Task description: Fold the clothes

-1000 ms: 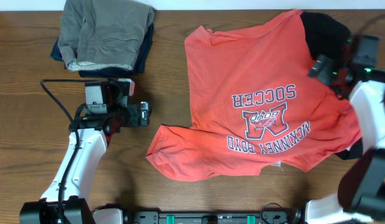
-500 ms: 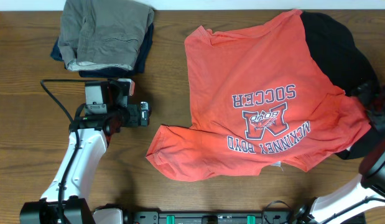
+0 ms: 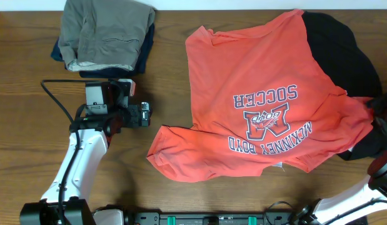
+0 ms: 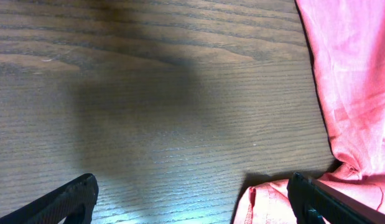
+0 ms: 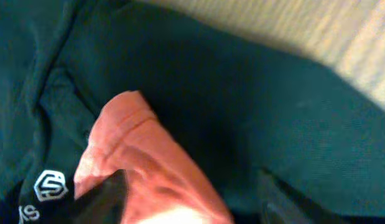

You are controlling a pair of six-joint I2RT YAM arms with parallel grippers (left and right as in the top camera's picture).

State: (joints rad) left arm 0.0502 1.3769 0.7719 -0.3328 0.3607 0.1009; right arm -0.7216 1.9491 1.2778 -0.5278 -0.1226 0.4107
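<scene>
The coral-red T-shirt [image 3: 262,94] lies spread out, print up, right of the table's middle, its lettering upside down to the overhead view. The black garment [image 3: 343,56] lies partly under the shirt's right side. My left gripper [image 3: 144,115] is open and empty over bare wood, just left of the shirt's lower sleeve [image 4: 357,93]. My right gripper [image 3: 384,107] is at the far right edge, mostly out of the overhead view. In the right wrist view its jaws [image 5: 192,202] are open around a coral fold [image 5: 142,155], above the black garment [image 5: 254,99] with its white mark [image 5: 49,185].
A stack of folded clothes [image 3: 105,34], grey on top of navy, sits at the back left. The left arm's cable [image 3: 55,100] loops over the wood beside it. Bare wooden table [image 3: 168,69] lies between the stack and the shirt.
My right arm has moved from over the black garment at the back right, forward and out to the right edge. The black garment now shows more. The left arm has not moved.
</scene>
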